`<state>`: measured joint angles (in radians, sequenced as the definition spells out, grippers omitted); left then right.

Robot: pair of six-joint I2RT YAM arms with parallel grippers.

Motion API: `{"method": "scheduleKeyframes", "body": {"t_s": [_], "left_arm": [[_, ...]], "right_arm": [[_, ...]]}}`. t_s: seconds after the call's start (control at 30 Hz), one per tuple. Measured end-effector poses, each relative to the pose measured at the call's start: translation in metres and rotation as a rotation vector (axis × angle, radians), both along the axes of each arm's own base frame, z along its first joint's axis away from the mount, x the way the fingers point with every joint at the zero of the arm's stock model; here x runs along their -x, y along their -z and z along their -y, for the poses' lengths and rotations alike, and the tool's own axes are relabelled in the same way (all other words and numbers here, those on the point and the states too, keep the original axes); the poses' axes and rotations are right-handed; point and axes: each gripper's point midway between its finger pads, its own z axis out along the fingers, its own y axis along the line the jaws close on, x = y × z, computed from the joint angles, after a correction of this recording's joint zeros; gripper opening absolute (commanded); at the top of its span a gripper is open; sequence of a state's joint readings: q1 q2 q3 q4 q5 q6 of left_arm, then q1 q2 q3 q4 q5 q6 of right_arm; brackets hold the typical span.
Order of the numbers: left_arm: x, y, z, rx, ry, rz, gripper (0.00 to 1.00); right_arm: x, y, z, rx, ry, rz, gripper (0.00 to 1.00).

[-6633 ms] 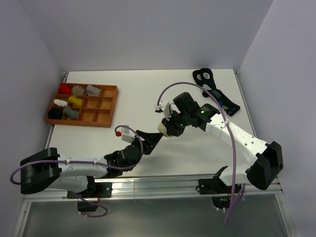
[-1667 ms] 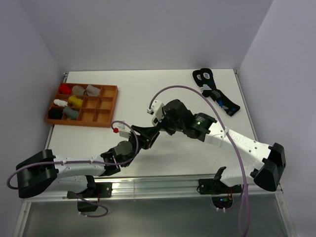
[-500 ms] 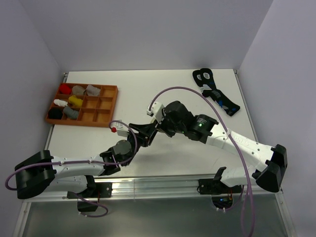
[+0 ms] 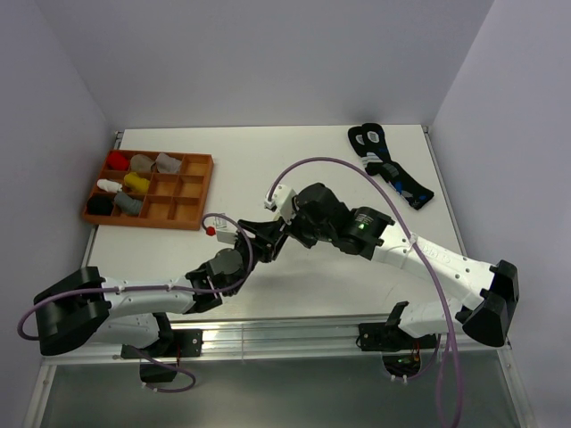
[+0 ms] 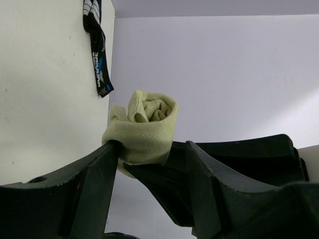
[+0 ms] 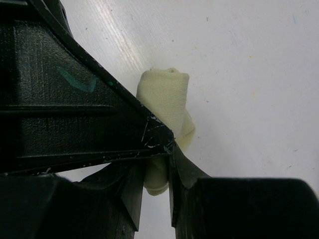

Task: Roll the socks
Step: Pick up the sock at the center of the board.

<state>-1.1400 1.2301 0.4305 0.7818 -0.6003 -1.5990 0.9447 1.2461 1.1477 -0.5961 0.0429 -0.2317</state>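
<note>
Fingers [image 5: 89, 194] around cream sock roll [image 5: 147, 128], black socks [image 5: 97, 59] beyond

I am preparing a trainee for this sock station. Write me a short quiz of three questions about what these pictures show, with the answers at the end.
1. Multiple choice: the black socks lie on the table near A) its far right corner, B) its near left edge, C) its middle.
2. True or false: the cream sock roll lies flat on the table, apart from both grippers.
3. Short answer: what does the right gripper pinch at one end?
Key: 1 A; 2 false; 3 the cream sock roll.
</note>
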Motion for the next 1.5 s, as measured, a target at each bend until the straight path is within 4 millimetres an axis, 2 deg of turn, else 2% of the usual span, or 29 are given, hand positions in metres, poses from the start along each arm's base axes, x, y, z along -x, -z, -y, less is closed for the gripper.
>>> {"method": "scheduleKeyframes", "body": {"t_s": [0.57, 0.87, 1.37, 1.47, 1.5], "left_arm": [[-0.003, 0.000, 0.004, 0.007, -0.002, -0.007, 0.58], [-0.004, 0.003, 0.004, -0.006, -0.010, -0.009, 0.51], [0.001, -0.005, -0.006, -0.047, -0.002, 0.041, 0.32], [0.001, -0.007, -0.007, -0.060, -0.004, 0.055, 0.23], [0.001, -0.008, -0.008, -0.066, -0.006, 0.059, 0.17]], "right_arm": [[0.007, 0.001, -0.002, -0.004, -0.022, -0.037, 0.02], [0.010, 0.002, -0.004, -0.007, -0.038, -0.064, 0.02], [0.022, -0.010, -0.014, -0.105, -0.148, -0.192, 0.03], [0.021, -0.012, -0.016, -0.125, -0.161, -0.229, 0.03], [0.021, -0.012, -0.016, -0.131, -0.166, -0.238, 0.03]]}}
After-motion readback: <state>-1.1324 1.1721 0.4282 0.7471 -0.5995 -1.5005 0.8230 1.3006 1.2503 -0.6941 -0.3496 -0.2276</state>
